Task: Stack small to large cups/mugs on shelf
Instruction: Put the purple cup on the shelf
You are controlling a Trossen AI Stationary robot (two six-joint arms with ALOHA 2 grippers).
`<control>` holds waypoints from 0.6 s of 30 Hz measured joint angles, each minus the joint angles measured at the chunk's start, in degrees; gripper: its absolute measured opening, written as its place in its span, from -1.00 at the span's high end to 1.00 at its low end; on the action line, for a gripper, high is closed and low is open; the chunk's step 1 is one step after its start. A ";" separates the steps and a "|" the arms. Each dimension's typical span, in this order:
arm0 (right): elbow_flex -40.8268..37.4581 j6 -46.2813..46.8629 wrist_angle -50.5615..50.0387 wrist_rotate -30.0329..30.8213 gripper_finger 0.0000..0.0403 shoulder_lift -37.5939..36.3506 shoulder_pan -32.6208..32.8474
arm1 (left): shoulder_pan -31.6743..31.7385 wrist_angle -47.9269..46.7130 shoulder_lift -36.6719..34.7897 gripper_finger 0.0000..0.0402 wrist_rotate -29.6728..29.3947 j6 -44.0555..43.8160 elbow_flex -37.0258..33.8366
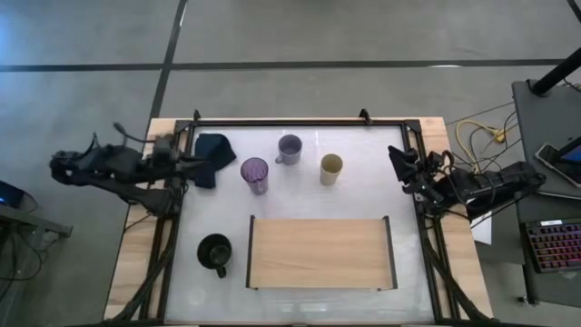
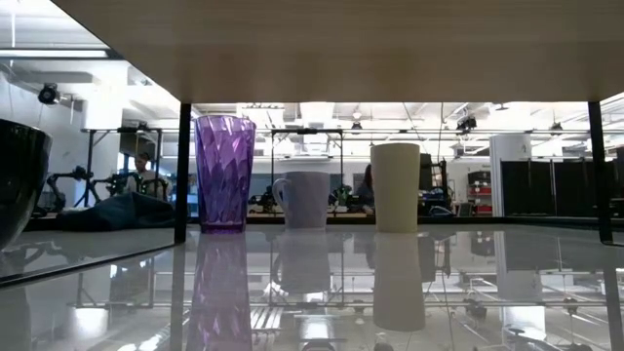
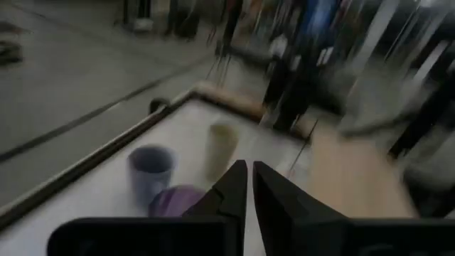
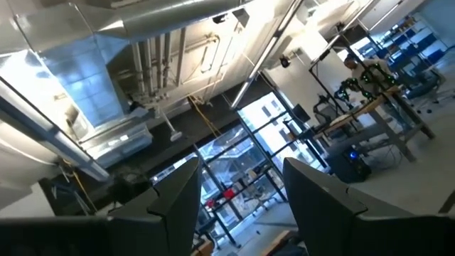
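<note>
**Q:** Cups, four, and one shelf. Where does each stand?

**A:** Purple tumbler [image 1: 255, 173], grey mug [image 1: 290, 149] and yellow cup [image 1: 331, 168] stand in a loose row at the far middle of the table [image 1: 300, 200], apart from one another. The black mug [image 1: 216, 253] sits alone at the near left, just beside the shelf [image 1: 320, 252], which carries nothing yet.

**Q:** Grippers?

**A:** The left gripper [image 3: 248, 186] hangs at the far left edge over a dark blue cloth [image 1: 212, 156], fingers nearly together, holding nothing. The right gripper [image 4: 240, 192] waits at the right edge, fingers partly open, tilted up toward the ceiling.

**Q:** How should the first pick go?

**A:** In my judgement, take the smallest first. The left gripper must widen before it comes down, and should grip a rim or wall from above, well clear of the neighbouring cups.

**Q:** Materials?

**A:** Tumbler: translucent, faceted, tall, likely light and easy to tip. Yellow cup: matte, smooth, straight-sided, no handle. Grey mug: rounded, handled. Black mug: wide, handled. Shelf: pale wood board, thin black end rails. Table: glossy white, reflective, probably slippery.
</note>
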 joint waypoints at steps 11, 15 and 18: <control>4.49 -0.04 -1.32 0.02 0.05 3.36 0.00 | 0.06 -7.28 13.66 0.95 -0.81 3.37 18.05; 5.15 -0.17 -1.67 0.00 0.05 3.54 0.00 | 0.13 2.07 16.10 0.95 -5.14 8.16 18.16; 5.17 -0.23 -1.83 0.01 0.05 3.52 0.00 | 0.15 5.20 18.04 0.95 -5.18 7.83 17.61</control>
